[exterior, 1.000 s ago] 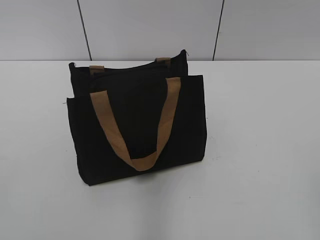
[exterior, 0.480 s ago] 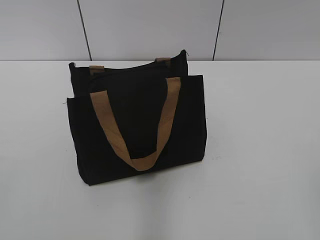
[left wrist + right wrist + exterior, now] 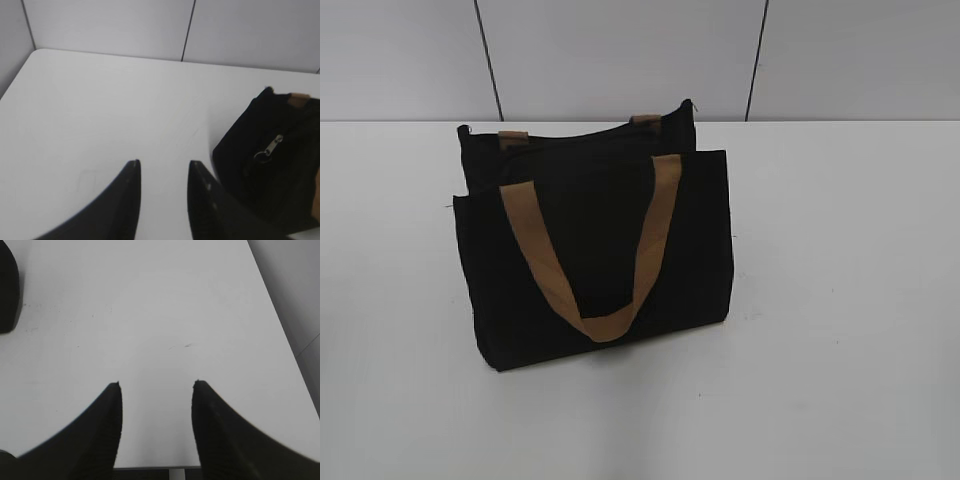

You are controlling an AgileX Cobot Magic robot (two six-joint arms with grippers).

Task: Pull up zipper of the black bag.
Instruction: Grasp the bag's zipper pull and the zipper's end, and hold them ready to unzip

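Outwardly nothing has shifted over the last second: the black bag (image 3: 595,245) stands unmoved on the white bench (image 3: 840,300) with neither arm in sight, so the pull has not begun. Seen from the left wrist, the left end effector (image 3: 164,172) hangs spread and empty, the zipper (image 3: 269,148) ahead to its right, apart. Seen from the right wrist, the right end effector (image 3: 156,385) is also spread and empty over bare bench, the bag far to its left.
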